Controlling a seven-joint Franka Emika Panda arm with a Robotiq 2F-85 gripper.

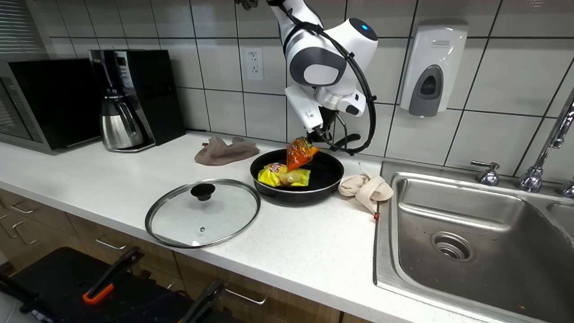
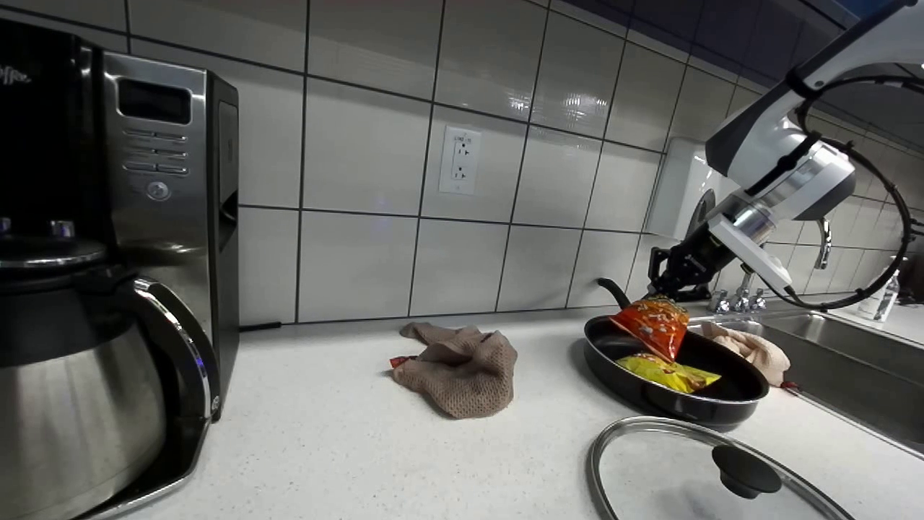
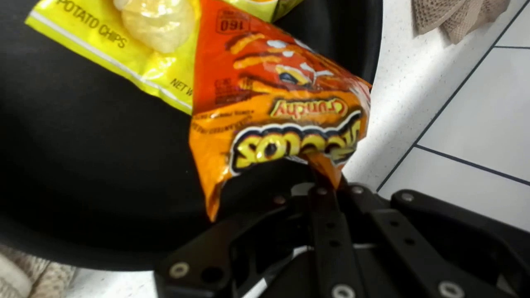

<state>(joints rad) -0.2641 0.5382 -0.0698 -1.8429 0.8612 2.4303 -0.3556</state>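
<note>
My gripper [image 3: 321, 182] is shut on one end of an orange and red crunchy snack bag [image 3: 265, 91]. Its fingertips are partly hidden by the bag. In both exterior views the bag [image 1: 299, 154] [image 2: 655, 326] hangs tilted from the gripper [image 1: 314, 134] [image 2: 653, 289], over the black pan [image 1: 305, 197] [image 2: 671, 406]. A yellow potato chips bag [image 1: 287, 176] [image 2: 668, 374] lies in the pan. In the wrist view the orange bag overlaps the yellow bag [image 3: 161, 70]; I cannot tell whether they touch. The pan's black handle [image 2: 612, 290] points toward the wall.
A glass lid [image 1: 202, 224] with black knob lies in front of the pan. A brown cloth [image 1: 224, 152] lies on one side, a beige cloth [image 1: 365, 188] on the other, by the sink [image 1: 386, 251]. Coffee maker [image 1: 154, 89], microwave [image 1: 49, 98] and soap dispenser [image 1: 432, 67] stand around.
</note>
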